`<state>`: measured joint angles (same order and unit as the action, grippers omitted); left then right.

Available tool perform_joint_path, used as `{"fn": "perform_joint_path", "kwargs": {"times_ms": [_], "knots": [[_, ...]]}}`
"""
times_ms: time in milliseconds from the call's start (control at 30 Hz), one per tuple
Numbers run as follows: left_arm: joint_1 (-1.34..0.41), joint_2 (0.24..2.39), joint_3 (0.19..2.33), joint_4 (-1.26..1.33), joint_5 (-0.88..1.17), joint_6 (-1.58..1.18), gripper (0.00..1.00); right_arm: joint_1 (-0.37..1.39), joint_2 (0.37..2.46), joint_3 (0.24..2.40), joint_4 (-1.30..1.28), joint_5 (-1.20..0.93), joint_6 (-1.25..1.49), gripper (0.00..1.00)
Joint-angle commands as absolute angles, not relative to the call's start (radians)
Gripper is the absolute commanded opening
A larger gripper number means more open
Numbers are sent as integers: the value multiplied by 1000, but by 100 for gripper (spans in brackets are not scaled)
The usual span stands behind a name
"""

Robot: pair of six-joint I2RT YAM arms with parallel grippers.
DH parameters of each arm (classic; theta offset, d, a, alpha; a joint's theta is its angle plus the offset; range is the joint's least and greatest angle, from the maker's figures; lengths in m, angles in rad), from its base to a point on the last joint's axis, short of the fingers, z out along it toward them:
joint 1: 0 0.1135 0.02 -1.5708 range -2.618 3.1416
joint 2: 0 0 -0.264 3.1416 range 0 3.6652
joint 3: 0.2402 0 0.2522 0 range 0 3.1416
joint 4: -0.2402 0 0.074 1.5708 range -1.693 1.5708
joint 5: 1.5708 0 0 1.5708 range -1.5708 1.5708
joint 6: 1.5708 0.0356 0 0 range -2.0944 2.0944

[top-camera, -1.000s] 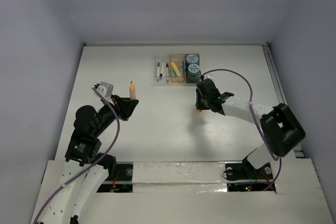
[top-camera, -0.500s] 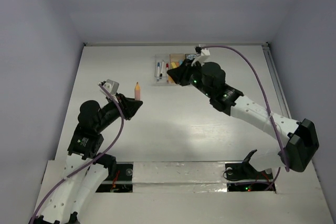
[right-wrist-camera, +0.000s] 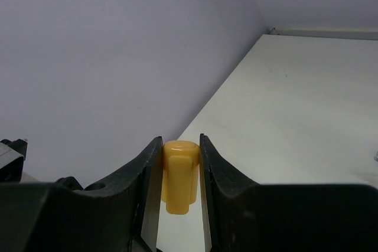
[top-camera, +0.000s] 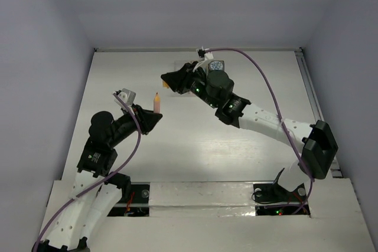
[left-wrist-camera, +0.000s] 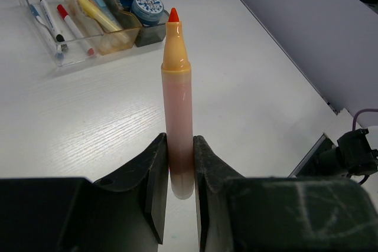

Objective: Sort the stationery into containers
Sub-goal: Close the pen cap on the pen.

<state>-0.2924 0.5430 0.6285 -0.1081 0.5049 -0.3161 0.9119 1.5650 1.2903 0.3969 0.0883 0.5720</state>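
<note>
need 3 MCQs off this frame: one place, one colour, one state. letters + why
1. The two blue-white rolls sit in: A the clear bin; B the orange bin; C the dark grey bin.
2. The cap in the right gripper is: A blue; B yellow-orange; C green.
3. The marker in the left gripper is: A capped; B uncapped, tip bare; C snapped in half.

Key:
1 C: the left wrist view shows both rolls in the dark end bin.
2 B: the right wrist view shows a yellow-orange cap pinched between the fingers.
3 B: the marker's red-orange tip is exposed, and it stands whole and upright in the shut jaws.
</note>
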Motion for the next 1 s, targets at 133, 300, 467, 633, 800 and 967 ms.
{"fn": "perform_joint_path", "kwargs": {"times_ms": [133, 300, 467, 633, 800, 967], "knots": [[-290, 548, 618, -54, 520, -316, 0, 973, 1594, 1379, 477, 170, 506, 0], [-290, 554, 620, -60, 512, -316, 0, 1005, 1612, 1407, 449, 221, 463, 0], [-290, 534, 621, -64, 485, -316, 0, 1025, 1617, 1405, 433, 252, 446, 0], [-290, 531, 623, -71, 466, -314, 0, 1034, 1617, 1394, 430, 267, 439, 0], [-290, 528, 624, -74, 459, -314, 0, 1043, 1626, 1393, 425, 271, 433, 0], [-290, 525, 626, -77, 449, -314, 0, 1063, 1634, 1391, 426, 279, 433, 0]]}}
